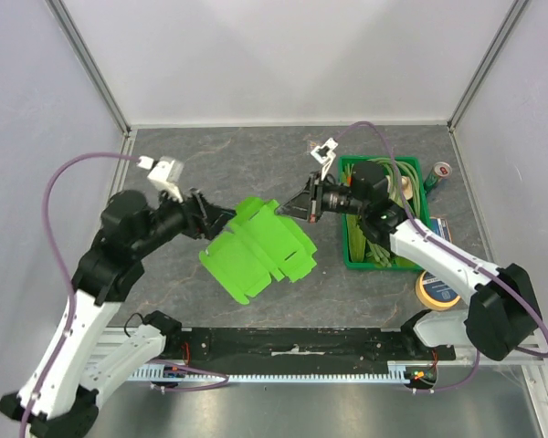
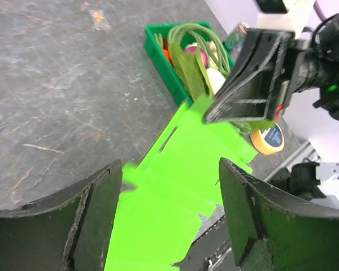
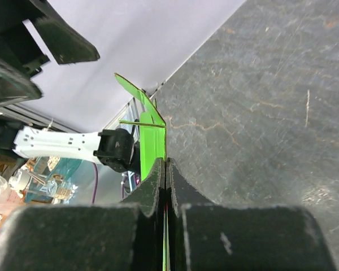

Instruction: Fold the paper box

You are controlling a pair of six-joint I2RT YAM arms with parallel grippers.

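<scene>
Both arms share one build: white shells on the long links, black housings at the joints. The left arm [image 1: 100, 274], at eight o'clock in the overhead view, and the right arm [image 1: 447, 265], at four o'clock, each trail a purple cable [image 1: 59, 196] and carry a white camera block [image 1: 164, 172] at the wrist. The left fingers [image 2: 96, 220] are matte black, scuffed grey along their edges.

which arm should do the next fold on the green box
Probably the left arm: its jaws stand open at the paper box, free to take a flap. The right arm has jaws shut on the opposite edge, holding it.
</scene>
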